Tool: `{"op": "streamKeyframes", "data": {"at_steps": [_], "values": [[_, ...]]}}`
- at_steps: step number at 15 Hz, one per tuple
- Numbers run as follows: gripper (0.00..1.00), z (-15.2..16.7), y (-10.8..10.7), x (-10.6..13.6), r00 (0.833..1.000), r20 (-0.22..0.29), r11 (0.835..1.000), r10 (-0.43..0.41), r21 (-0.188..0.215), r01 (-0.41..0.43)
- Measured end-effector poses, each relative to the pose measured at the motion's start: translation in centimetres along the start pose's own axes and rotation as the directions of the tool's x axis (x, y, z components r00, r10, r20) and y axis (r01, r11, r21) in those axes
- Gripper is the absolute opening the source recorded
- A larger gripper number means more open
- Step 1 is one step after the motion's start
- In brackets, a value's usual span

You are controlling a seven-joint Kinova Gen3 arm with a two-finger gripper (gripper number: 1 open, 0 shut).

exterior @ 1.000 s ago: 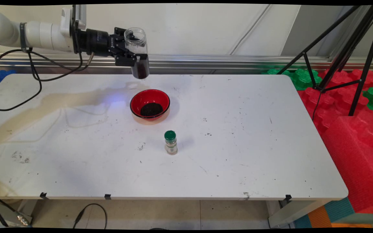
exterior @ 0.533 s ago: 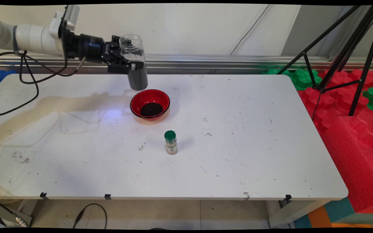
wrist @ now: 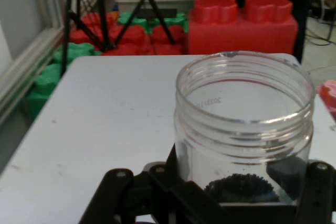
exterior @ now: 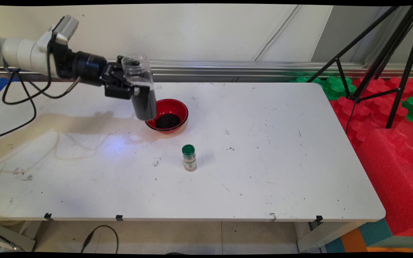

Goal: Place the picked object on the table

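Observation:
My gripper [exterior: 136, 92] is shut on a clear plastic jar [exterior: 140, 87] with an open threaded mouth and dark grains in its lower half. The jar stands nearly upright in the air, just left of a red bowl [exterior: 172, 107] that holds a pile of the same dark grains [exterior: 167, 121]. The jar's bottom hides the bowl's left rim. In the hand view the jar [wrist: 244, 124] fills the lower right, its mouth open, between the black fingers [wrist: 319, 192] of the gripper [wrist: 220, 195]. A small spice bottle with a green cap [exterior: 189, 157] stands in front of the bowl.
The white table [exterior: 264, 150] carries small dark specks. Red and green foam blocks [exterior: 389, 143] and a black tripod [exterior: 378, 57] stand off its right side. Black cables [exterior: 16, 100] hang from the arm at the left.
The gripper has carried the jar forward and to the left, from behind the bowl to beside its left rim. The bowl and spice bottle have not moved.

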Motion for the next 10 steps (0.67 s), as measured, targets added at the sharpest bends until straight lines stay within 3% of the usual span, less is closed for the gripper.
{"op": "streamKeyframes", "data": {"at_steps": [5,10], "values": [[0.00,-0.3,2.6,-1.8,1.000,0.006,0.998,-0.028,-0.063,0.029],[0.00,-0.1,4.0,-3.5,0.999,0.015,0.995,-0.039,-0.089,0.040]]}}
